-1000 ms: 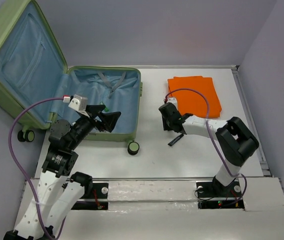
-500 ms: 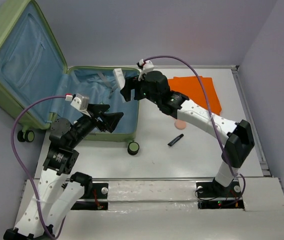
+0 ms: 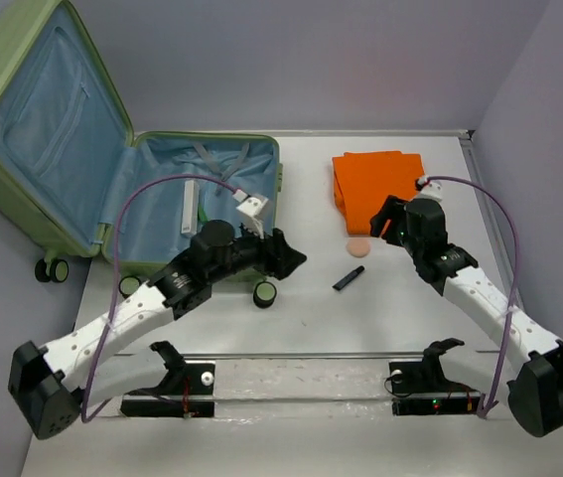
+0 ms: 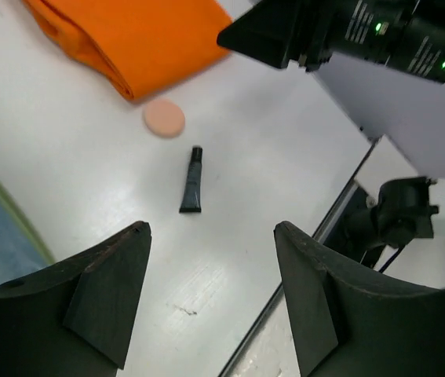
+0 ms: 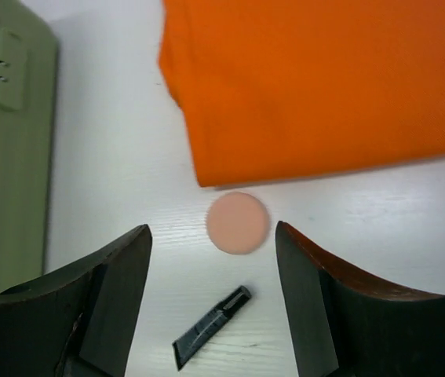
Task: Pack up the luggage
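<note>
— Suitcase (image 3: 48, 129)?
— Far left of the bench (image 3: 400, 308), lying open, lid swung back, blue lining showing.
— Claws?
— Left claw (image 3: 289, 255): spread, empty, beside a suitcase wheel (image 3: 264, 293). Right claw (image 3: 384, 223): spread, empty, near a pink disc (image 3: 358, 245) and an orange cloth (image 3: 380, 184).
— Loose items?
— One black tube (image 3: 349, 278).

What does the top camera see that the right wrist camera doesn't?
Only the top view: the suitcase lying open, its blue lining, a white stick inside, the wheels and the left arm.
Only the right wrist view: nothing new, just a close look through its open tool.
Both: the orange cloth, the pink disc, the black tube and a bit of the suitcase's green shell.
</note>
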### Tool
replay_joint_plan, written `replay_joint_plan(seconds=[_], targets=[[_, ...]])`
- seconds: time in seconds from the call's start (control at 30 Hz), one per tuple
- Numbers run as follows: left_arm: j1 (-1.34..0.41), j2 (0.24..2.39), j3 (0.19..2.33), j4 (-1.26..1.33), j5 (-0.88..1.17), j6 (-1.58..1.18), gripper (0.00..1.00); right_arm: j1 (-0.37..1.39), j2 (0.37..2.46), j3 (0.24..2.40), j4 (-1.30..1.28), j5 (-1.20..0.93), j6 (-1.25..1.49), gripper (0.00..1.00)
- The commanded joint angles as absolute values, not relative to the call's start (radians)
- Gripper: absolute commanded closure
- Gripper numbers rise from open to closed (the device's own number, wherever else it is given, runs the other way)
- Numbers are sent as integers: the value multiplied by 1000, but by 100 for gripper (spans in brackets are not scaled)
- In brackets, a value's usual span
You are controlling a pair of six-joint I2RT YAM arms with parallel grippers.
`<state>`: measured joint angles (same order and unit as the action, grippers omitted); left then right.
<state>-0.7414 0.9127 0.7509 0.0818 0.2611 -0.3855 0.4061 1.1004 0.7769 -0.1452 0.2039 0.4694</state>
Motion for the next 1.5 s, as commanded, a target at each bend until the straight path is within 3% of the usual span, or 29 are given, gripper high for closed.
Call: replay_joint_plan(seconds=[0.0,0.1,0.27,0.53,0.7,0.77,0.83,0.87,0.97,1.03,1.23,1.33,1.47], targets=[[-964,1093,844,135,-35,-384,25,312,1025,620,-123,201,551,30],[-1020,1291,891,169,-103,-338,24,282,1014,594,-120,207,548,30],[-1038,1636,1038,210,-23,-249,19,261,1016,578,-109,175,531,28],[-1080,1942,1256,170,-64,-192,15,261,1020,571,-101,163,506,28],[-1083,2031,1292,149,-78,-169,31,261,1061,569,-81,144,500,29],[-1088,2045,1279,149,-104,-166,47,261,1077,572,-77,138,491,29],[-1089,2052,1261,152,-136,-170,51,261,1115,583,-66,94,477,29],[-1089,2051,1250,162,-147,-170,60,261,1129,587,-64,80,471,29],[-1089,2010,1194,175,-208,-175,74,261,1196,603,-58,46,454,27],[-1089,1965,1160,189,-227,-186,76,261,1222,623,-60,35,451,27],[-1089,1633,1006,219,-238,-264,76,308,1346,670,-40,26,457,30],[-1071,1441,985,168,-371,-304,75,333,1406,698,-22,61,477,31],[-911,1197,950,71,-471,-400,69,356,1503,739,-11,80,488,33]])
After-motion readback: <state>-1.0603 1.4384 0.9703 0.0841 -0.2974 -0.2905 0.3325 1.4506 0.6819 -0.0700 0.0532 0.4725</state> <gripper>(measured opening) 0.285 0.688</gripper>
